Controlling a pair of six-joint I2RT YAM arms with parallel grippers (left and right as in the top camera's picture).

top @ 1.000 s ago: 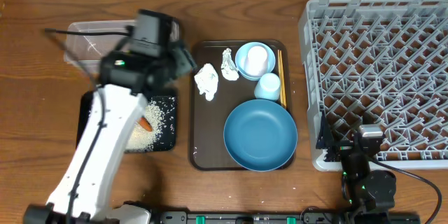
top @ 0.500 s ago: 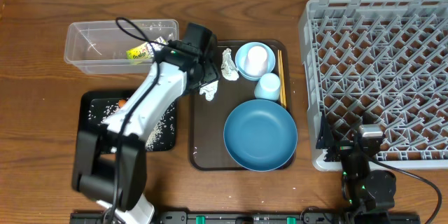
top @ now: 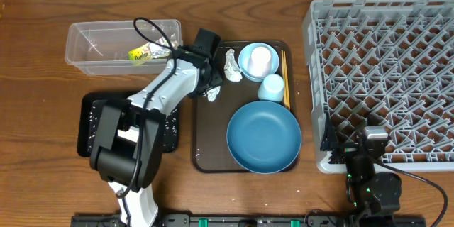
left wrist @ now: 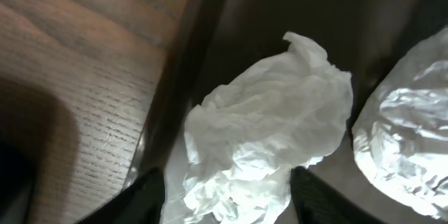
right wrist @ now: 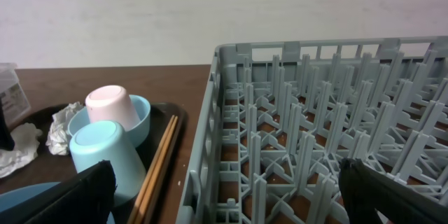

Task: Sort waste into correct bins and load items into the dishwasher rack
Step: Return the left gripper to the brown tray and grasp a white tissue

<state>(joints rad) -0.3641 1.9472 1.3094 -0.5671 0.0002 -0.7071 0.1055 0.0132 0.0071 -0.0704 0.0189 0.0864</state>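
Left gripper (left wrist: 225,199) down over the left side of the brown tray (top: 206,152). Fingers (left wrist: 143,203) apart, one on either side of the tissue (left wrist: 266,126), straddling its near end. Cannot tell whether they are pressing it. Flat on the brown tray, not lifted.

Runs longways from between the fingers up and away to the right in the wrist view, so the close comes across its narrow way. Directly under the tool, then: nothing to reach for, only a squeeze and a lift. Just to its right, across a dark strip of tray, a second white crumple (left wrist: 406,140) — worth keeping out of the pinch.

Right gripper (right wrist: 224,189) wide apart and empty, parked by the near corner of the rack (top: 383,71), well apart from the tissue. Left arm nearer by far.

Likely destination, as a guess: the tub (top: 106,42), just beside the brown tray's far left corner, with the wrapper (top: 144,54) in it.

Counted:
- two white crumples and one wrapper
- two bins — the tub and the black tray (top: 85,124), with rice (top: 170,122) scattered on it
- two bowls: big bowl (top: 264,136) and small bowl (top: 245,64)
- two cups: white cup (top: 261,58) upturned in the small bowl, pale-blue cup (top: 272,86) beside it
- one pair of chopsticks (top: 285,78)
- one rack
- no carrot to be seen
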